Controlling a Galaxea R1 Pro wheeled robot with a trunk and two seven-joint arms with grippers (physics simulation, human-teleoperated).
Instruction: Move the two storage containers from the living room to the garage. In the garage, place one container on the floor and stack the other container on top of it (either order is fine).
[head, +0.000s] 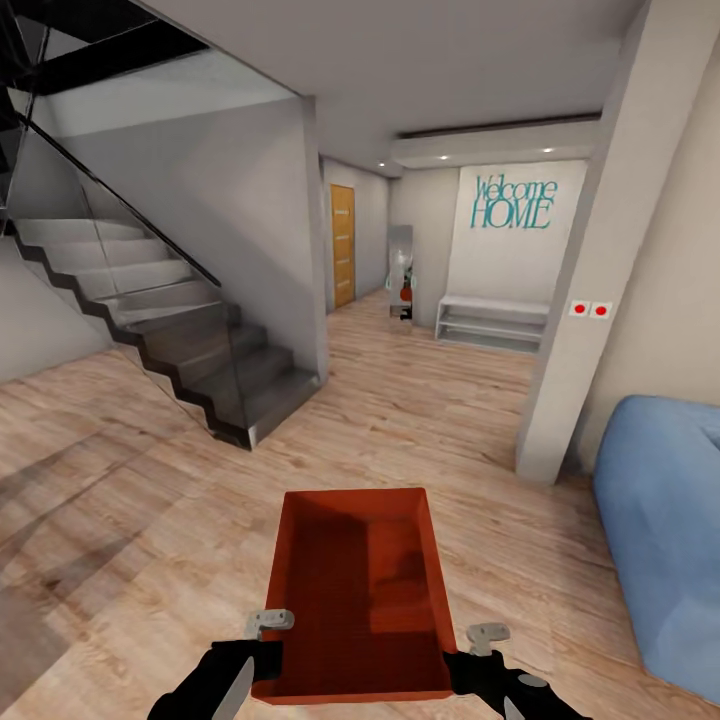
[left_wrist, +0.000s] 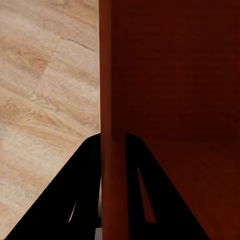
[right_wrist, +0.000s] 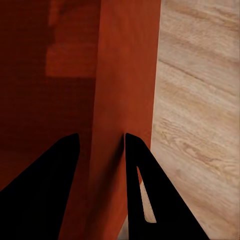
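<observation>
One red-orange storage container (head: 357, 595), an open-top bin, hangs in front of me above the light wood-plank flooring of the living room. My left gripper (head: 262, 668) is shut on its left wall near the close corner, and my right gripper (head: 462, 670) is shut on its right wall. The left wrist view has the black fingers (left_wrist: 85, 190) straddling the thin red wall (left_wrist: 112, 100). Black fingers (right_wrist: 137, 180) pinch the wall (right_wrist: 125, 90) in the right wrist view too. The bin holds nothing.
A dark staircase (head: 190, 340) with a glass side rises at the left. A white pillar (head: 590, 300) and a blue sofa (head: 665, 540) stand at the right. Ahead, a hallway leads past a wooden door (head: 343, 245) to a white bench (head: 493, 322).
</observation>
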